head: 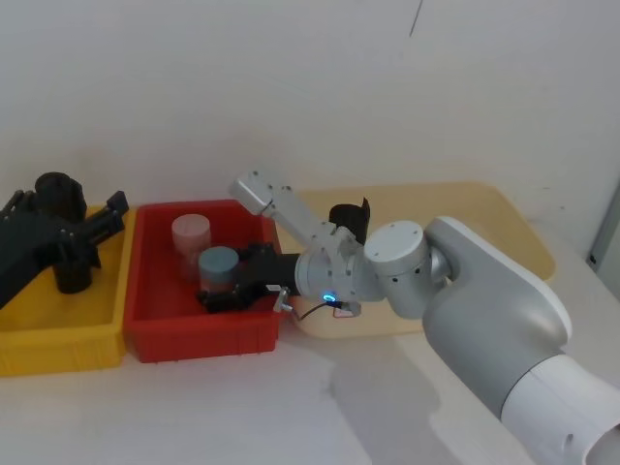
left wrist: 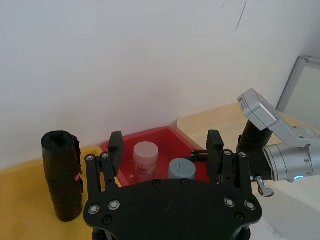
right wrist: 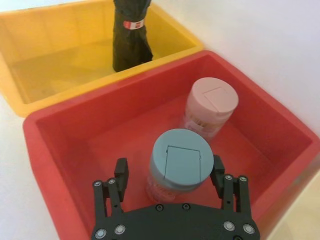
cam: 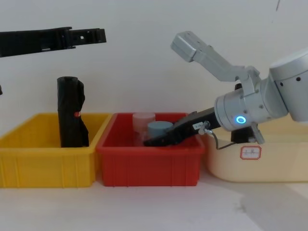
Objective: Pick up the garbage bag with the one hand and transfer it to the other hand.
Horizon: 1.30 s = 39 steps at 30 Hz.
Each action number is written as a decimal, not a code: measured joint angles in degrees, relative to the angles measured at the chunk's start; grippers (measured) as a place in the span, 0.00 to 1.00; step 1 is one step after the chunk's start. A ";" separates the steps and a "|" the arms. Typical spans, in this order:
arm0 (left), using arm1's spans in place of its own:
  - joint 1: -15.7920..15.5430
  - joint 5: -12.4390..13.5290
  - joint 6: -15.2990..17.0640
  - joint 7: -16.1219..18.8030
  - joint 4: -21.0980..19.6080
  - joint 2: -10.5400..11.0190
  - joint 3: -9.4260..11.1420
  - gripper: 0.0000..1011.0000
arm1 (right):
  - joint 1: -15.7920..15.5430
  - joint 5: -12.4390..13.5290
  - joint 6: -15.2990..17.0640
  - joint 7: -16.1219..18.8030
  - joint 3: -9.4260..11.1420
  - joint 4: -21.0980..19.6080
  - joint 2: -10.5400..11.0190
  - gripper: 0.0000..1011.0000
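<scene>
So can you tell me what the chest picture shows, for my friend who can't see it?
The right gripper reaches down into a red bin, open around a blue-lidded jar beside a pink-lidded jar. The left gripper hovers high above a yellow bin holding an upright black roll.
</scene>
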 joint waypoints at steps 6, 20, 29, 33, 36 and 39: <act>0.00 0.00 0.00 0.00 0.00 0.00 0.00 0.99 | -0.27 0.00 0.63 0.65 -0.02 -0.42 -0.19 0.86; 0.00 0.00 0.00 0.00 0.00 0.00 0.00 0.99 | -0.73 0.04 1.06 1.10 0.28 -1.13 -0.33 0.66; 0.00 0.00 0.00 0.00 0.00 0.00 0.00 0.99 | -1.49 1.71 0.86 0.45 2.44 -4.59 0.46 0.66; 0.00 0.00 0.00 0.00 0.00 0.00 0.00 0.99 | -1.75 3.26 0.86 0.05 4.18 -7.48 1.12 0.66; 0.00 0.00 0.00 0.00 0.00 0.00 0.00 0.99 | -1.83 4.09 0.90 -0.15 5.16 -8.96 1.47 0.66; 0.00 0.00 0.00 0.00 0.00 0.00 0.00 0.99 | -1.89 5.62 0.98 -0.40 6.99 -11.62 2.24 0.66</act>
